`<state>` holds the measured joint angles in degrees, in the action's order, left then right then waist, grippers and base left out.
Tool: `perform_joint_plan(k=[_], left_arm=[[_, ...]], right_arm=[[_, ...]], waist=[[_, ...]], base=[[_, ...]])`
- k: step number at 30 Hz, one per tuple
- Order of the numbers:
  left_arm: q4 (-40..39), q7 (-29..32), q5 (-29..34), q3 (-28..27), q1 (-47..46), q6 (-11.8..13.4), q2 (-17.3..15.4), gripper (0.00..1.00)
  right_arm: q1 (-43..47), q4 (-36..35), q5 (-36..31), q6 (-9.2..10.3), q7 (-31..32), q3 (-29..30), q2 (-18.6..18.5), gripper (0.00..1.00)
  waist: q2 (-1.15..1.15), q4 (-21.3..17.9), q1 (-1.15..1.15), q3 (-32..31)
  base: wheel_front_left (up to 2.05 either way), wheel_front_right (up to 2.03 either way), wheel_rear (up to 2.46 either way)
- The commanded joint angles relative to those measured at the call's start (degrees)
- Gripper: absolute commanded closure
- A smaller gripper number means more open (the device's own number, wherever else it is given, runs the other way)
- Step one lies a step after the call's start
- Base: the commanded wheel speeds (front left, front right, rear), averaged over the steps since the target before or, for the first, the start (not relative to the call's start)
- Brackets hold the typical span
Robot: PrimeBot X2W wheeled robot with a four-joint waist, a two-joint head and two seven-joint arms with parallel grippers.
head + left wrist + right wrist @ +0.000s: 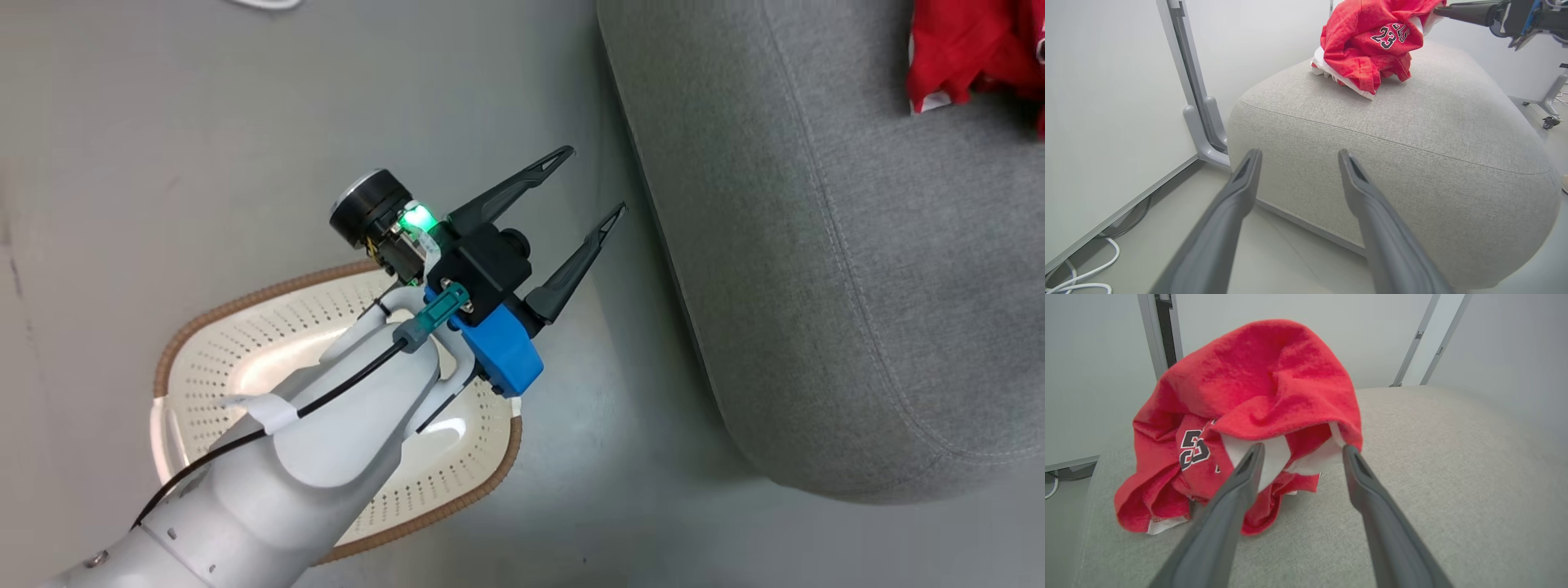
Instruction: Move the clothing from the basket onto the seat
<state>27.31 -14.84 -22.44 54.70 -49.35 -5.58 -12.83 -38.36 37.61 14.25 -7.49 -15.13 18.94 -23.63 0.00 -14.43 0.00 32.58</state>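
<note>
Grey floor (245, 122) bearing the seat (857, 286) and, near it, the basket (269, 287). Clothing (1257, 384) lies crumpled on the seat's top. Right gripper (1302, 447): jaws spread wide, fingertips at the cloth's white-trimmed edge, clamping nothing. Left gripper (594, 178): jaws likewise apart and empty, poised above the floor between basket and seat.

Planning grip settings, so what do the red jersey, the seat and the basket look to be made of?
Jersey: soft knit fabric, matte, crumpling in folds. Seat: woven upholstery, visible weave and seam. Basket: likely glossy moulded plastic, perforated; rim looks woven.
</note>
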Motion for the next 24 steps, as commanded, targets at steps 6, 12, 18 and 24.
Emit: perform_joint_plan(k=[6, 12, 18, 24], left_arm=[[-1.37, -0.41, -0.77, -3.67, 4.56, 1.54, -0.47, 0.00], [-3.49, -0.42, -0.97, -8.64, 10.43, 3.20, -1.04, 0.00], [-5.54, -0.42, -0.13, -14.38, 16.17, 4.99, -1.34, 0.00], [-7.18, -0.42, 0.88, -19.33, 20.27, 6.02, -0.78, 0.00]], right_arm=[[8.96, -6.15, -0.51, -0.02, -0.03, -0.27, 2.14, 0.00], [14.82, -13.01, 0.17, -0.01, -0.04, -4.01, 5.15, 0.00], [18.39, -19.99, -0.87, -0.01, -0.04, -7.47, 8.10, 0.00], [21.29, -24.87, -1.78, -0.01, -0.02, -9.39, 10.28, 0.00]], waist=[[0.00, 1.68, 0.00, -6.97], [0.00, 3.41, 0.00, -12.37], [0.00, 6.17, 0.00, -16.15], [0.00, 9.18, 0.00, -18.97]], base=[[0.00, 0.00, 0.00], [0.00, 0.00, 0.00], [0.00, 0.00, 0.00], [0.00, 0.00, 0.00]])
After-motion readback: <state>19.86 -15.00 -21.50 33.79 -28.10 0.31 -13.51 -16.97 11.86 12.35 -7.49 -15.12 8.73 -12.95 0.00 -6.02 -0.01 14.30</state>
